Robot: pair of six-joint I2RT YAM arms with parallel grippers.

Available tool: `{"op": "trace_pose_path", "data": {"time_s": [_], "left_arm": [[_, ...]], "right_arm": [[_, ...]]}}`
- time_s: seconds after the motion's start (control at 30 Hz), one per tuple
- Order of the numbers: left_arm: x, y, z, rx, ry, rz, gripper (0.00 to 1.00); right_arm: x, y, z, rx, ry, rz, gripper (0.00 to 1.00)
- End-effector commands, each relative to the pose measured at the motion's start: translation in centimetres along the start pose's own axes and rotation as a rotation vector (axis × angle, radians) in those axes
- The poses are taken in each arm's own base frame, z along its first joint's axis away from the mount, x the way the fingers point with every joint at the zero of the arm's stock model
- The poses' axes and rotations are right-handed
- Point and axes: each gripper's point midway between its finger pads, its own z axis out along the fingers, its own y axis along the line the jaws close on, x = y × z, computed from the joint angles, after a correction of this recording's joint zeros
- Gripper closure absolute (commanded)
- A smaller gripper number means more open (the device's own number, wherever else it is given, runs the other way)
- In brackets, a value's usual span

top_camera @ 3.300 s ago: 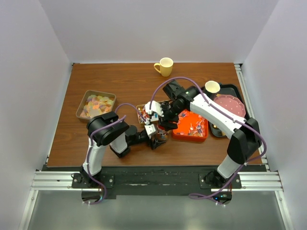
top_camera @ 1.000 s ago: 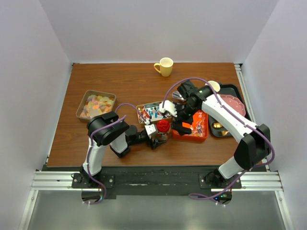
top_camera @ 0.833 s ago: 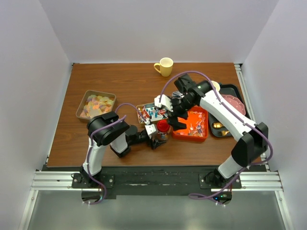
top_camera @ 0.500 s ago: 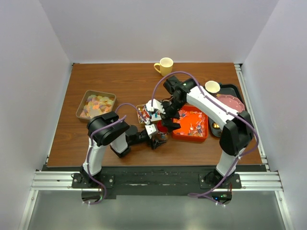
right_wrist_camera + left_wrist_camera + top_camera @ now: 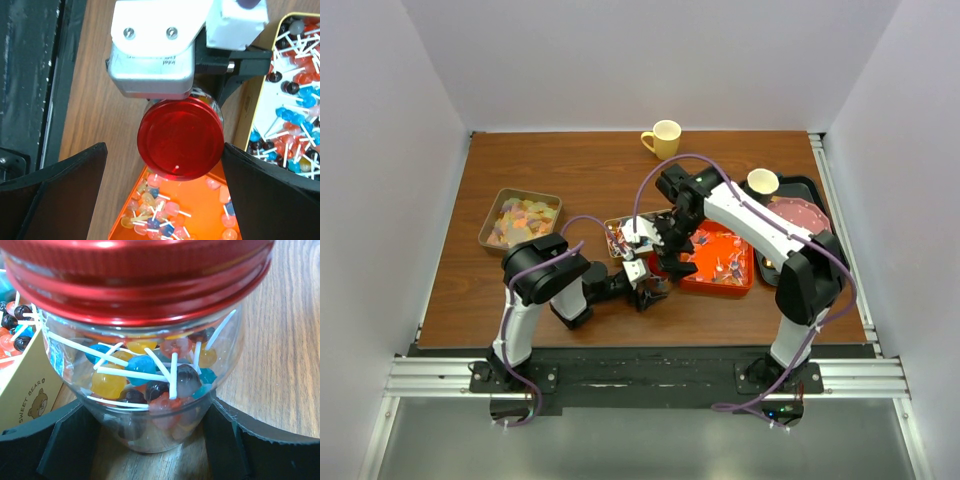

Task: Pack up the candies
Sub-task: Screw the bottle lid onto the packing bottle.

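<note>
A clear jar (image 5: 150,380) full of lollipop candies, closed by a red lid (image 5: 180,137), stands on the table. My left gripper (image 5: 147,412) is shut on its base, one black finger (image 5: 65,440) on each side. My right gripper (image 5: 164,147) hangs open straight above the lid, its fingers (image 5: 50,190) wide apart and clear of it. In the top view the right gripper (image 5: 665,252) covers the jar, just above the left gripper (image 5: 647,290). More candies (image 5: 155,210) lie in the orange tray (image 5: 197,202). Lollipops (image 5: 295,110) fill the yellow tin (image 5: 248,115).
A grey tin of pastel candies (image 5: 520,218) sits at the left. A yellow mug (image 5: 663,139) stands at the back. At the right, a black tray (image 5: 812,188) holds a pink plate (image 5: 800,215) and a paper cup (image 5: 762,182).
My right gripper has swung left from over the orange tray to above the jar's lid, staying open. The left gripper and the jar have not moved.
</note>
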Motion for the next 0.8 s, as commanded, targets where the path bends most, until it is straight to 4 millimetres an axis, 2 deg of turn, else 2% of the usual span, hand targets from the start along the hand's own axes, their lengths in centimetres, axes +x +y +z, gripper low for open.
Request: {"op": "trace_pose_path", "data": {"time_s": [0.0, 0.17, 0.33, 0.4, 0.63, 0.77], "left_arm": [[2.6, 1.4, -0.7, -0.090, 0.068, 0.016, 1.00], [2.9, 1.5, -0.8, -0.099, 0.075, 0.012, 1.00], [3.0, 1.4, -0.7, -0.091, 0.078, 0.010, 1.00], [3.0, 1.3, -0.7, -0.083, 0.078, 0.008, 1.00], [3.1, 1.1, -0.6, -0.075, 0.086, 0.007, 1.00], [3.1, 1.1, -0.6, -0.072, 0.086, 0.010, 1.00]], "right_arm": [[0.9, 2.3, -1.5, 0.023, 0.042, 0.002, 0.01], [2.7, 4.0, -1.4, 0.018, 0.092, 0.034, 0.01], [3.5, 5.7, -1.9, -0.003, 0.116, 0.077, 0.02], [3.5, 5.5, -2.1, 0.011, 0.106, 0.109, 0.02], [2.5, 1.5, -3.8, 0.115, 0.069, 0.103, 0.02], [0.4, -0.4, -4.5, 0.141, 0.008, 0.064, 0.02]]}}
